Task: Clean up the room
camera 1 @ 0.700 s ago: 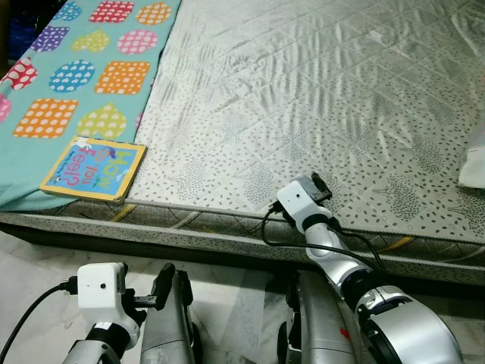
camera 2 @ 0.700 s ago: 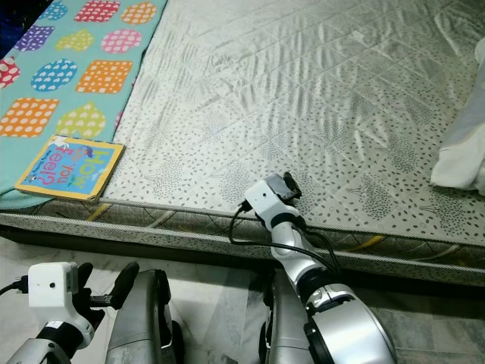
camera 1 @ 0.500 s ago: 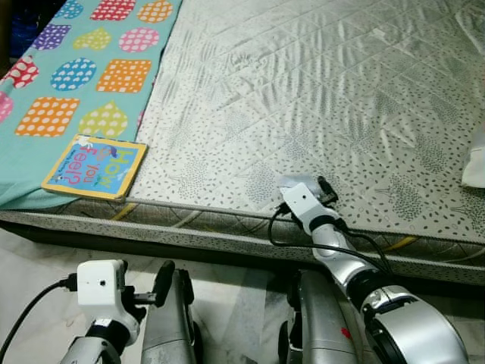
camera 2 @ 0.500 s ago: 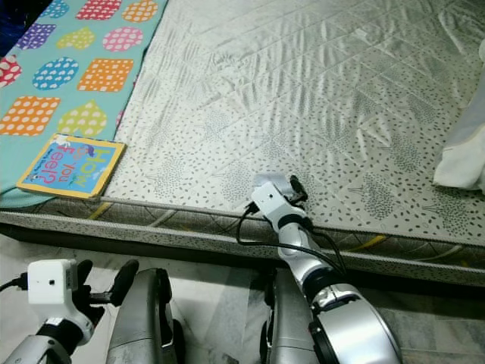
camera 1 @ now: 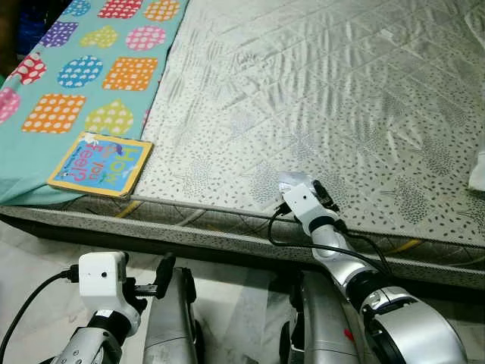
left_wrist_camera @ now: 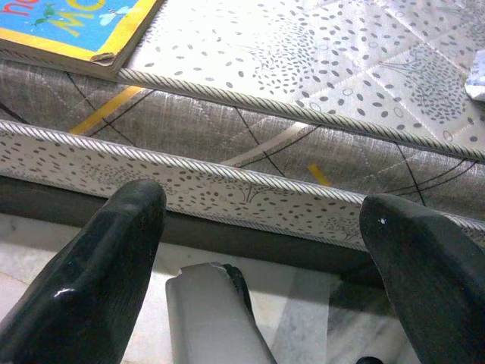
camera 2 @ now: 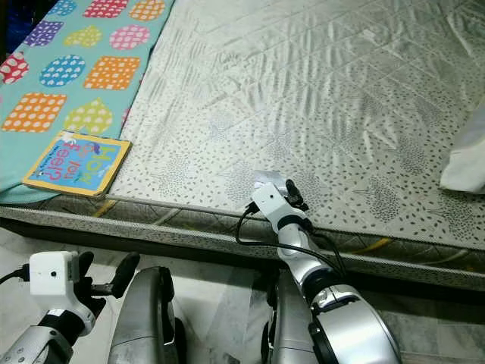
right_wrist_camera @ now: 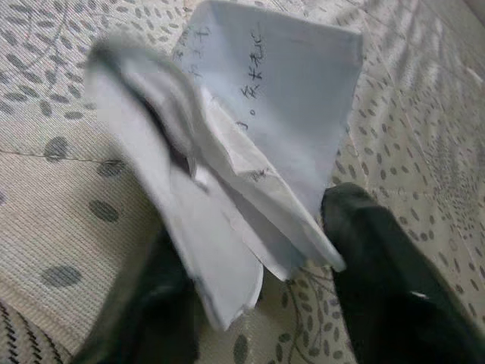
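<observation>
Reaching over the near edge of a bed, the robot's right gripper (right_wrist_camera: 250,296) meets a crumpled white sheet of paper with faint handwriting (right_wrist_camera: 235,144) that lies on the mattress. In the right wrist view the paper sits between the two black fingers (right_wrist_camera: 386,296), rising above them in creased, folded layers; the fingers flank its lower edge closely, but whether they are actually pinching it cannot be told. In the head views the paper (camera 1: 294,180) shows as a small pale scrap at about 12 o'clock from the gripper's white camera block, just inside the mattress edge, near 6 o'clock of the bed surface. The grey quilted mattress (camera 1: 326,98) has a shiny, stitched diamond pattern printed with small dark leaf specks and a corded piping along its rim. A flat square children's board book with a blue cover and yellow border (camera 1: 101,164) rests at about 9 o'clock from the right gripper, well apart from it, on the edge of a teal cloth printed with colourful dotted shapes (camera 1: 68,83). The left gripper (left_wrist_camera: 265,258) hangs low beside the bed over pale marble floor (camera 1: 30,250), its fingers spread wide and holding nothing.
</observation>
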`<state>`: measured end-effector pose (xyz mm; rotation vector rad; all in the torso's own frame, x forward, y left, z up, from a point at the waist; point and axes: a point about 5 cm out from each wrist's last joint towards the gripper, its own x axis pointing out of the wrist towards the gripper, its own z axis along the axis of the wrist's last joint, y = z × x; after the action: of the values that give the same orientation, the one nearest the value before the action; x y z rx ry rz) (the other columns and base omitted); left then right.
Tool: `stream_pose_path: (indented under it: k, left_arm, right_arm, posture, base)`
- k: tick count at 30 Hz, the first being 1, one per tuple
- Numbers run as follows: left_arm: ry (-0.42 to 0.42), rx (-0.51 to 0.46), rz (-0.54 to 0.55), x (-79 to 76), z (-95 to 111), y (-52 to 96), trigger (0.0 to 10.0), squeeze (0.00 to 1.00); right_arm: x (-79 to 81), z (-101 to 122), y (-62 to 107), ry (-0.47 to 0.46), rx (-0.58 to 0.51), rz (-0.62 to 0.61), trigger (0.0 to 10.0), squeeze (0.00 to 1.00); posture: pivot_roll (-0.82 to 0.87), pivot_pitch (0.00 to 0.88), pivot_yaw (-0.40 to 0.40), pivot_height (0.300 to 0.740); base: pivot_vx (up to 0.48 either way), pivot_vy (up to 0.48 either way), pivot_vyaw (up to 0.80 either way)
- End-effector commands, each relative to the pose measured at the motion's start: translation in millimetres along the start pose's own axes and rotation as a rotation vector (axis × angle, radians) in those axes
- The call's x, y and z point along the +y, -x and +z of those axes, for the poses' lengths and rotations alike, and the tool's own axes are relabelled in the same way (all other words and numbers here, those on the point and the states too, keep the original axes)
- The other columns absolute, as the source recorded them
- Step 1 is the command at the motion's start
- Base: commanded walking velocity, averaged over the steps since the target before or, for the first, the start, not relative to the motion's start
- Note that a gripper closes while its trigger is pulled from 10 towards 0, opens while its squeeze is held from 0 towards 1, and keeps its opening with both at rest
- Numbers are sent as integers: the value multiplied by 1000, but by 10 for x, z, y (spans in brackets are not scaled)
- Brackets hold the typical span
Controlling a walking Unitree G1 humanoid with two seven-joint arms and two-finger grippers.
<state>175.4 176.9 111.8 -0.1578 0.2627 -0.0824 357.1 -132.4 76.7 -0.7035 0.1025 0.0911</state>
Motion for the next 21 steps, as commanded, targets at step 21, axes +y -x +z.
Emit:
stream_pose_path:
  k: [21]
  left_arm:
    - [-11, 28, 17, 67, -57, -43, 10000, 0]
  right_arm:
    - [82, -113, 64, -80, 40, 41, 0, 0]
  posture:
    - [181, 234, 44, 551]
  base:
    - [0, 0, 0]
